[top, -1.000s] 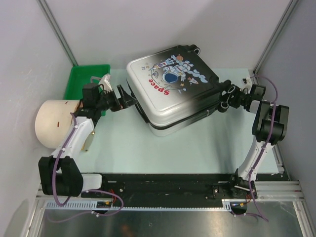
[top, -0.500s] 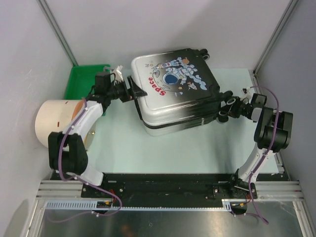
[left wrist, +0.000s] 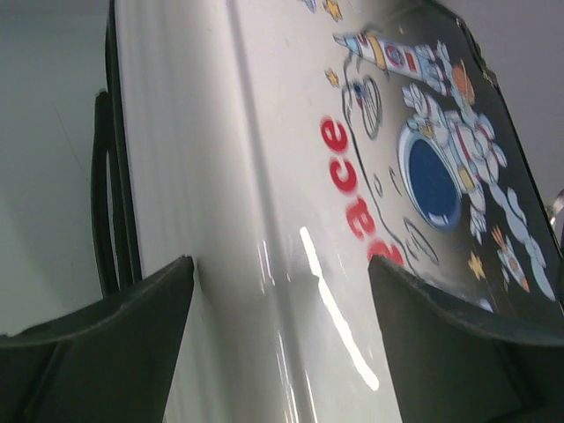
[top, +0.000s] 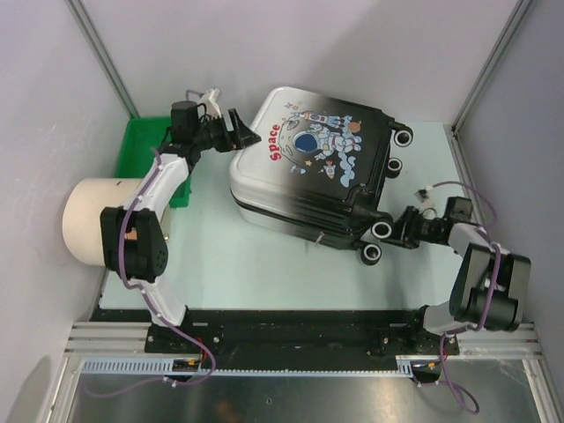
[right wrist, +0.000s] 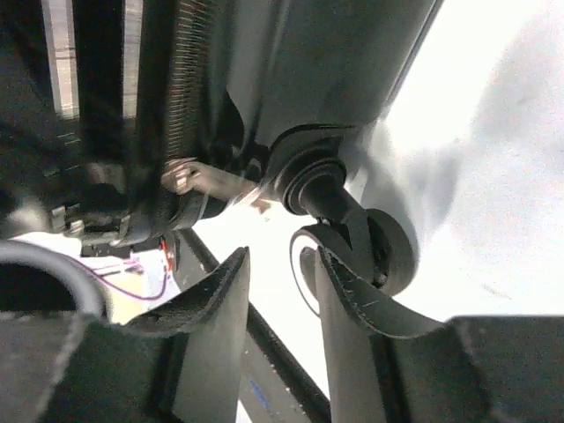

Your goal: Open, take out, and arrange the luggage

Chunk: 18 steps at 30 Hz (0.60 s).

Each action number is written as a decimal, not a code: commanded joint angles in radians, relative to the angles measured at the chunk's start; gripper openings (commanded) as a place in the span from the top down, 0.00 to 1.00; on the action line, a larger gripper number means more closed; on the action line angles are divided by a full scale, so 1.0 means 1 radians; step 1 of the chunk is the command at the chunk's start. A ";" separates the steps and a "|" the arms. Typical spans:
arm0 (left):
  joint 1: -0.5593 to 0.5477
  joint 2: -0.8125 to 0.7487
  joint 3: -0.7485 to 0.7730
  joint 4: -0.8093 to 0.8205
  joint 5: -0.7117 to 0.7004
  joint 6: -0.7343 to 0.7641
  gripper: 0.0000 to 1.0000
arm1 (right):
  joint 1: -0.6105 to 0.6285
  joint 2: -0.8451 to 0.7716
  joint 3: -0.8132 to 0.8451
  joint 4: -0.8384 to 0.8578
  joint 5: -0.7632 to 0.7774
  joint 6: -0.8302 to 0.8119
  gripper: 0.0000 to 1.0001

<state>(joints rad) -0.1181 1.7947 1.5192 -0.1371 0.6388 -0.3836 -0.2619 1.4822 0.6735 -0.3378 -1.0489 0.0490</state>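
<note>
One closed luggage (top: 308,167) lies on the table (top: 264,264), contents hidden; left tool (top: 245,130) spread wide at its white end; right tool (top: 397,227) against a wheel (top: 382,230), grip unclear.

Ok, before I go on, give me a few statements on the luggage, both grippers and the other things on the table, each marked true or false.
1. The luggage is closed, astronaut print facing up. True.
2. The left gripper is shut. False: its jaws stand wide open at the luggage's white end.
3. The right gripper is at a wheel on the luggage's black end. True.
4. The green tray lies to the right of the luggage. False: it is on the left side, beyond the cream cylinder.
</note>
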 commanded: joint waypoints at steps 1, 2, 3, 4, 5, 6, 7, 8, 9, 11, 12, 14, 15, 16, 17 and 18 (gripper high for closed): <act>0.021 -0.204 -0.088 0.019 0.032 0.043 0.14 | -0.131 -0.160 0.031 -0.092 -0.086 -0.077 0.51; 0.024 -0.295 -0.126 0.013 0.030 0.054 0.13 | -0.160 -0.177 0.041 -0.092 -0.080 -0.092 0.48; 0.028 -0.337 -0.199 0.010 0.033 0.064 0.11 | -0.165 -0.190 0.057 -0.107 -0.082 -0.150 0.46; 0.028 -0.383 -0.233 0.005 0.045 0.069 0.11 | -0.166 -0.226 0.082 -0.128 -0.077 -0.211 0.43; 0.028 -0.420 -0.264 0.001 0.047 0.072 0.11 | -0.166 -0.246 0.089 -0.144 -0.060 -0.263 0.42; 0.031 -0.487 -0.319 -0.001 0.047 0.068 0.11 | -0.160 -0.270 0.087 -0.136 -0.048 -0.353 0.41; 0.034 -0.515 -0.344 -0.004 0.048 0.060 0.10 | -0.161 -0.304 0.077 -0.123 -0.054 -0.403 0.40; 0.035 -0.538 -0.365 -0.002 0.065 0.055 0.10 | -0.161 -0.318 0.068 -0.098 -0.084 -0.450 0.40; 0.035 -0.572 -0.398 -0.004 0.076 0.051 0.10 | -0.160 -0.329 0.054 -0.075 -0.103 -0.531 0.39; 0.035 -0.587 -0.416 -0.004 0.088 0.040 0.10 | -0.152 -0.333 0.012 0.012 -0.150 -0.578 0.39; 0.034 -0.590 -0.421 -0.002 0.094 0.034 0.10 | -0.131 -0.327 0.002 0.035 -0.158 -0.600 0.39; 0.032 -0.587 -0.419 -0.004 0.108 0.029 0.11 | -0.096 -0.283 -0.005 0.081 -0.174 -0.646 0.39; 0.032 -0.586 -0.418 -0.002 0.119 0.023 0.11 | -0.082 -0.264 -0.005 0.092 -0.184 -0.659 0.39; 0.029 -0.578 -0.415 -0.002 0.121 0.022 0.11 | -0.050 -0.249 -0.005 0.097 -0.195 -0.704 0.38; 0.026 -0.575 -0.412 -0.002 0.125 0.022 0.11 | -0.033 -0.237 -0.006 0.105 -0.200 -0.721 0.38; 0.026 -0.572 -0.409 -0.002 0.128 0.023 0.11 | -0.014 -0.211 -0.005 0.111 -0.198 -0.738 0.38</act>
<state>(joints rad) -0.0879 1.2072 1.1110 -0.1425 0.7219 -0.3508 -0.3458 1.2179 0.6746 -0.3042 -1.1656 -0.5373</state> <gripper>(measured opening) 0.894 0.613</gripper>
